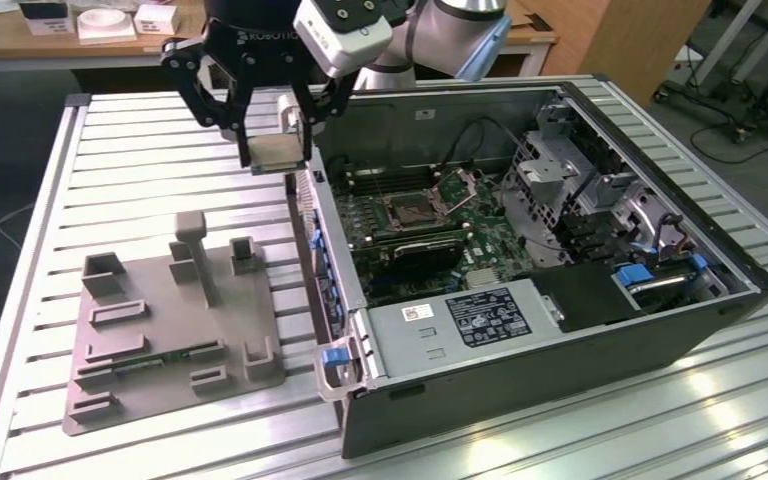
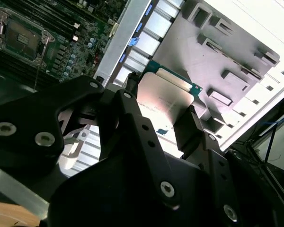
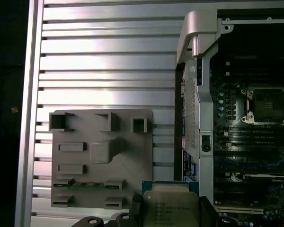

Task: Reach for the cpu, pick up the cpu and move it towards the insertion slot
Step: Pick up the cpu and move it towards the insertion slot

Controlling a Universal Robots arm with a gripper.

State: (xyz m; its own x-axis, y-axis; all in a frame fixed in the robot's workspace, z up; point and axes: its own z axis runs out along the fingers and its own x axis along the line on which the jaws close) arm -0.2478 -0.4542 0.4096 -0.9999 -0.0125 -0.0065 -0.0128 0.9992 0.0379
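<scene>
My gripper is shut on the cpu, a thin silvery square chip with pale edges. It hangs above the slatted table, just beside the open computer case's near wall. Both wrist views show the cpu clamped edge-on between the two black fingers. The insertion slot, a metal-framed socket with a dark centre, lies on the green motherboard inside the case, to the exterior view's right of the chip. Its flap stands raised. The insertion slot also appears in both wrist views.
A grey plastic tray lies on the slatted aluminium table, with a narrow green circuit strip in one recess. The open computer case holds drive cages, cables and a power supply. A wooden desk stands behind.
</scene>
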